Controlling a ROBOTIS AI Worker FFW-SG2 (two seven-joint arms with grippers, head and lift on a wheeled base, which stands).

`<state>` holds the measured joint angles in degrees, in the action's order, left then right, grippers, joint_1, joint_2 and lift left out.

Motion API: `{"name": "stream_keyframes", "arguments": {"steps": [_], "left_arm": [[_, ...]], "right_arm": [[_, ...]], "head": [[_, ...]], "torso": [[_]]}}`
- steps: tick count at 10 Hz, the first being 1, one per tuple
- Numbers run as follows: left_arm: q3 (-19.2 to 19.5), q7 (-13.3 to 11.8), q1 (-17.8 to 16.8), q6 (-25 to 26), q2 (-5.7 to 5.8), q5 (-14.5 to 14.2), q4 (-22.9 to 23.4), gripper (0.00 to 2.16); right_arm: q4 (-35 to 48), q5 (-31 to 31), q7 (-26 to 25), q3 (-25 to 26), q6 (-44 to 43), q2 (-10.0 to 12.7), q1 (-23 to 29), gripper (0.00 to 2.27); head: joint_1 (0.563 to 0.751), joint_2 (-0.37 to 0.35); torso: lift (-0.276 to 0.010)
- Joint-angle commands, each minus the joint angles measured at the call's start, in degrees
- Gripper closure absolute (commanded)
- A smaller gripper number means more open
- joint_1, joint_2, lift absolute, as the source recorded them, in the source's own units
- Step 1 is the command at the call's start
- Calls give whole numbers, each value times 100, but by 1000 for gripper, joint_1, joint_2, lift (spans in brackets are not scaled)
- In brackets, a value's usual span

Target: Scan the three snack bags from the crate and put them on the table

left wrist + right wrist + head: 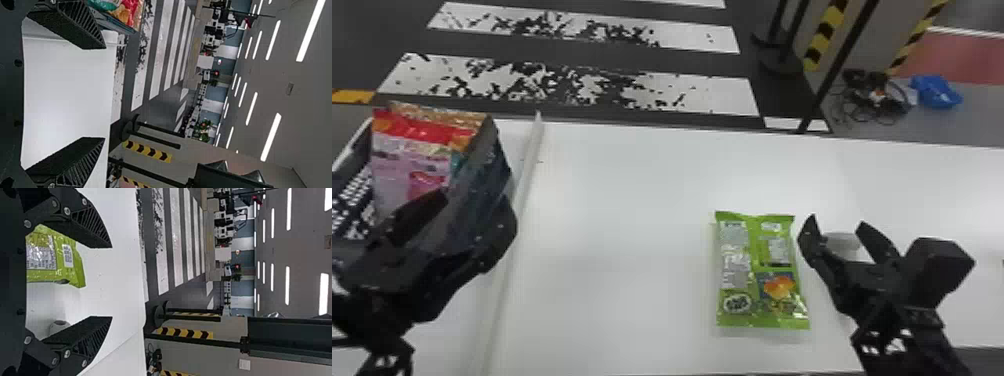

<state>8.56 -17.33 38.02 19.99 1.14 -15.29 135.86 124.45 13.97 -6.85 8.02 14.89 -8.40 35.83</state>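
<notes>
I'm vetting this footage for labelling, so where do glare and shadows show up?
Head view: a soft sheen on the white table, a faint shadow along the green snack bag's lower edge; left wrist view: ceiling strip lights glaring stark white; right wrist view: similar bright strips, dim shading on the table beside the bag.

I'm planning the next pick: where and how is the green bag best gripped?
Probably across the middle of the green bag, from above, fingers along its two long sides: it lies flat, is narrower side to side than end to end, and has thin, flat seals at the ends.
</notes>
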Motion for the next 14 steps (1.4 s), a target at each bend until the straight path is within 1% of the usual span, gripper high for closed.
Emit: {"name": "stream_keyframes", "arguments": {"steps": [1, 2, 3, 4, 6, 8, 9, 10, 11, 12, 14], "left_arm": [[129, -33, 4, -34, 9, -132, -34, 33], [164, -33, 4, -70, 18, -158, -60, 33], [199, -42, 4, -157, 53, -167, -113, 33], [243, -42, -5, -175, 62, -184, -148, 33], [278, -68, -5, -210, 71, -281, -201, 33], [304, -86, -14, -193, 71, -307, -201, 33], [304, -86, -31, -210, 71, -307, -201, 33], [296, -86, -49, -193, 62, -307, -209, 33], [278, -77, -66, -175, 62, -307, -209, 33], [269, -77, -75, -175, 62, -307, -209, 33], [278, -77, -84, -175, 71, -307, -192, 33]], "right_arm": [[-404, 45, 263, 270, 71, -56, -138, 46], [-756, 62, 412, 411, 177, -118, -287, 46], [-1177, 71, 544, 490, 177, -232, -472, 46], [-1599, 71, 746, 613, 247, -250, -709, 46], [-2364, 71, 975, 754, 229, -381, -1113, 49], [-2812, 62, 1186, 824, 229, -504, -1307, 63], [-2997, 62, 1370, 833, 440, -557, -1403, 117], [-3111, 53, 1484, 833, 933, -566, -1535, 431], [-3146, 62, 1467, 833, 1108, -557, -1579, 1615], [-3137, 62, 1467, 842, 1161, -557, -1605, 2246], [-2926, 71, 1414, 877, 862, -531, -1474, 2246]], "head": [[695, -152], [695, -163], [695, -178], [695, -187], [695, -219], [695, -247], [695, -261], [695, -267], [695, -269], [695, -272], [695, -275]], "torso": [[-94], [-94], [-94], [-94], [-94], [-94], [-94], [-94], [-94], [-94], [-94]]}}
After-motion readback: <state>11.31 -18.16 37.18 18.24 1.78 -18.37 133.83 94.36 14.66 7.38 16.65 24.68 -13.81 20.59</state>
